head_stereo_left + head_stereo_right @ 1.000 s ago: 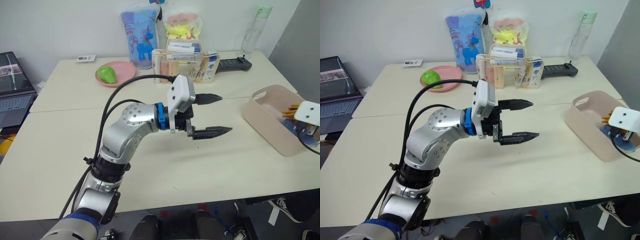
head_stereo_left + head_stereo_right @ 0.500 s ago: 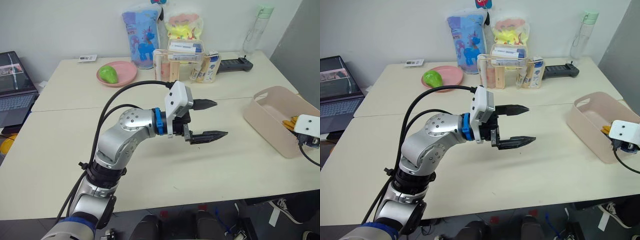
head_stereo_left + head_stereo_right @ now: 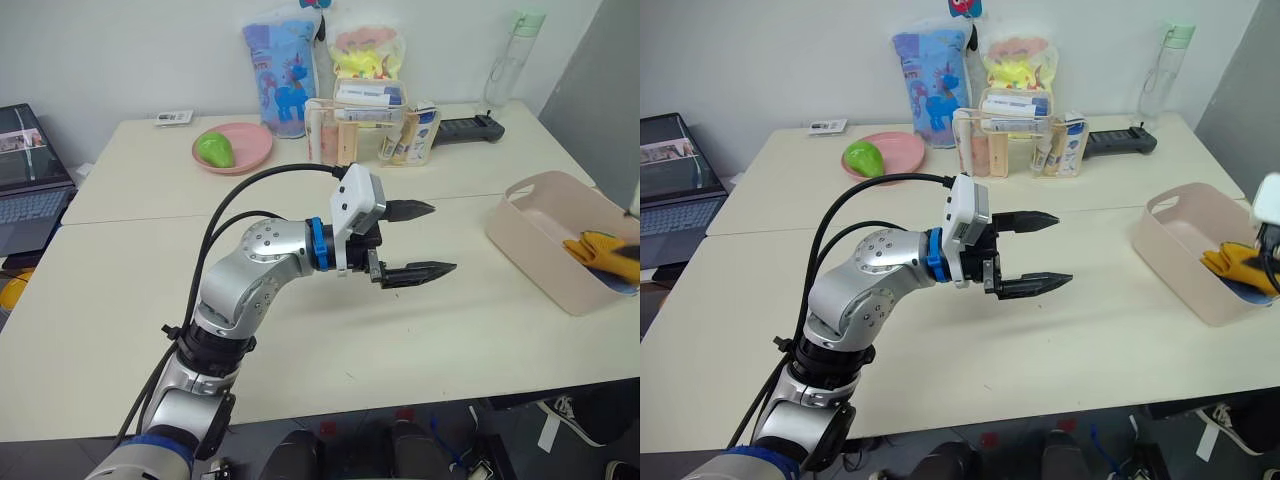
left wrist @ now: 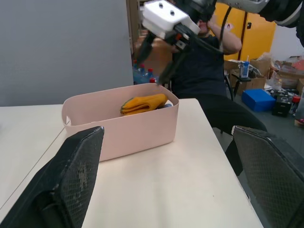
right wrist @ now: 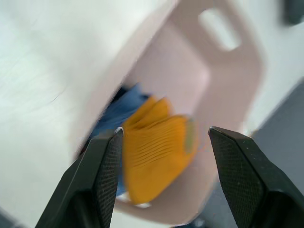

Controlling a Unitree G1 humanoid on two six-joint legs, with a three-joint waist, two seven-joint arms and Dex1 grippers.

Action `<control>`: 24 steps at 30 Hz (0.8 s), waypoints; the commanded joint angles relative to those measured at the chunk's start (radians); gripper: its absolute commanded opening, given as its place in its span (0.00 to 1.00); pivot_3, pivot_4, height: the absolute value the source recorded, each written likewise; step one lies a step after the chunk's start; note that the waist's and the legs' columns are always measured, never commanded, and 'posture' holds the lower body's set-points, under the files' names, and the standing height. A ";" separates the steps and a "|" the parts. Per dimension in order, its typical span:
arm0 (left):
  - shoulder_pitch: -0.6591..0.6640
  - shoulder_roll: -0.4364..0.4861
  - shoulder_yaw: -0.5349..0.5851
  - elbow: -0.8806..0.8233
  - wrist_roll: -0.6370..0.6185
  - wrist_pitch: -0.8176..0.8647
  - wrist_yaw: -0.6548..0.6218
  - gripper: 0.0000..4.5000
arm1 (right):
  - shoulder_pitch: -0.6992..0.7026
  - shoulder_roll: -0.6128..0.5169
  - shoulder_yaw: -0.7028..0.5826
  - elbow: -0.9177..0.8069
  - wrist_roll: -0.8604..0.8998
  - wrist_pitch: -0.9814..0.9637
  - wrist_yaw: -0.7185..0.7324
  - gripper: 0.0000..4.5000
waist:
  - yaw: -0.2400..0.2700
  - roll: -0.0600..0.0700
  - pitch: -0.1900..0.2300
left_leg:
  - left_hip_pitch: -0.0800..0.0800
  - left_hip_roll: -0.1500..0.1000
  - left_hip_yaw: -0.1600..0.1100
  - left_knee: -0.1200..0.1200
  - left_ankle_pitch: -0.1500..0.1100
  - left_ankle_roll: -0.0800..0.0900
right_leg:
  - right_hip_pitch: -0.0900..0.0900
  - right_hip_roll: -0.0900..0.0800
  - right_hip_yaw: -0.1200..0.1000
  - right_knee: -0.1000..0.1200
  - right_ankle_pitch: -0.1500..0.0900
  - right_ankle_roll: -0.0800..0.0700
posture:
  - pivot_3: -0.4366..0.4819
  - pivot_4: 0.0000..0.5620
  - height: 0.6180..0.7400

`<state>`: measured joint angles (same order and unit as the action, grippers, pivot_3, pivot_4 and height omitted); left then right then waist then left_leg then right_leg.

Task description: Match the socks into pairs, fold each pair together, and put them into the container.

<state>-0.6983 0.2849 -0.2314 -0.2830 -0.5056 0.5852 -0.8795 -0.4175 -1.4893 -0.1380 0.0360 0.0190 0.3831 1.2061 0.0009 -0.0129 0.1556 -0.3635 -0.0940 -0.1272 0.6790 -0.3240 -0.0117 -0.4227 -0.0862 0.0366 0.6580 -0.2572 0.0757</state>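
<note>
the left end effector (image 3: 420, 240) hovers over the middle of the tabletop (image 3: 130, 300), fingers spread and empty. the right end effector (image 4: 159, 59) hangs above the pink-beige container (image 4: 121, 130), fingers apart, grasping nothing. folded mustard socks (image 5: 159, 147) lie inside on light blue socks (image 5: 116, 111).

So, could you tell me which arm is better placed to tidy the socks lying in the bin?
The right. Its open pincer hangs right over the container, looking down on the folded yellow socks. The left pincer sits open above mid-table, well short of the bin.
</note>
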 commanded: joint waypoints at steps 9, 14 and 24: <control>0.026 -0.018 -0.014 -0.085 -0.014 0.028 0.051 1.00 | 0.077 0.069 0.093 0.168 -0.216 -0.279 -0.224 0.01 | 0.004 0.001 0.000 | 0.000 0.000 0.002 0.000 0.000 0.000 | -0.001 0.000 0.002 0.001 0.000 0.000 | 0.48 0.27 1.00; 0.024 -0.032 -0.021 -0.076 -0.008 0.027 0.065 1.00 | 0.144 0.149 0.090 0.200 -0.212 -0.242 -0.258 0.01 | 0.004 0.001 0.000 | 0.000 0.000 0.001 0.001 0.000 0.000 | 0.000 0.000 0.001 0.001 0.000 0.000 | 0.48 0.27 1.00; 0.034 0.001 -0.005 -0.081 -0.018 0.026 0.054 1.00 | 0.107 0.159 0.053 0.257 -0.203 -0.246 -0.285 0.01 | 0.001 0.002 -0.001 | 0.000 0.000 0.002 0.001 0.000 0.000 | 0.000 0.000 0.001 0.001 0.000 0.000 | 0.48 0.27 1.00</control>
<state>-0.6594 0.2838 -0.2523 -0.3302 -0.5082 0.6212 -0.8220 -0.2777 -1.2972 -0.0373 0.2890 -0.1816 0.1431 0.9359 0.0018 -0.0110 0.1548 -0.3634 -0.0944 -0.1254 0.6798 -0.3239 -0.0117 -0.4232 -0.0861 0.0381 0.6590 -0.2570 0.0760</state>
